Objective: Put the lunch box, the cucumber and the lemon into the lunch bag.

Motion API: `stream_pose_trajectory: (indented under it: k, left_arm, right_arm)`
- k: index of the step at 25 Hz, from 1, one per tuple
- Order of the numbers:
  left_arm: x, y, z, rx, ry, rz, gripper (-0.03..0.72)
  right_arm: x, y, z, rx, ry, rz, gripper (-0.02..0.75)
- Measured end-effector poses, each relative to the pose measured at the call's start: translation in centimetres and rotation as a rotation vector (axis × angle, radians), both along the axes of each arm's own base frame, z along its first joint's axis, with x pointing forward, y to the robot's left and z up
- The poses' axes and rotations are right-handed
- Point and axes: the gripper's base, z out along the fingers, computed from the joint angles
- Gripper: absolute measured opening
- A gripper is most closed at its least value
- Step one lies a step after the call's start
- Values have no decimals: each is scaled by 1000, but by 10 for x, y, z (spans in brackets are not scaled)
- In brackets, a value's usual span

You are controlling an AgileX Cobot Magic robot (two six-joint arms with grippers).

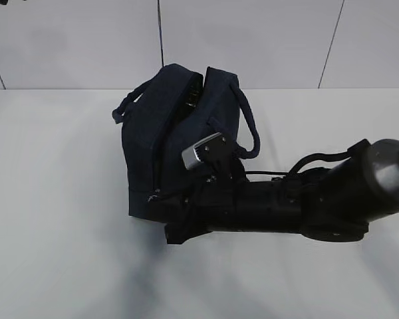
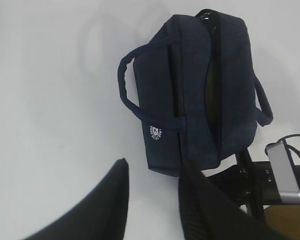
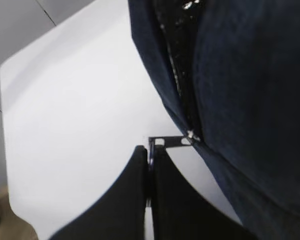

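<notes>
Right pincer (image 3: 149, 172) is clamped on the zipper pull (image 3: 171, 141) just ahead of its tips, likely to work the bag (image 1: 176, 143) mouth. Left pincer (image 2: 152, 200) hangs part-open and empty, bag just beyond it on the surface (image 1: 53, 199).

A smooth matte white tabletop (image 1: 53, 199) fills most of the scene and carries soft grey shadows. Behind it rises a pale grey wall of large tiles (image 1: 253, 40) with thin dark seams. In the right wrist view, a strip of brownish floor (image 3: 5, 220) shows past the table's edge.
</notes>
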Motion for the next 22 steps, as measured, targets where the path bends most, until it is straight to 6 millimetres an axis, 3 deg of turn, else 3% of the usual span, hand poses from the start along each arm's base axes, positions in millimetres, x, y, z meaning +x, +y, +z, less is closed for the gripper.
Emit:
stream_pose_trajectory:
  k: [9,22]
  left_arm:
    - [0,0,0,1,0,0,242]
    - [0,0,0,2,1,0,241]
  right_arm:
    - [1,-13,27,-162,-33,-72,0]
    - [-3,-18,59,-162,-101,-93,0]
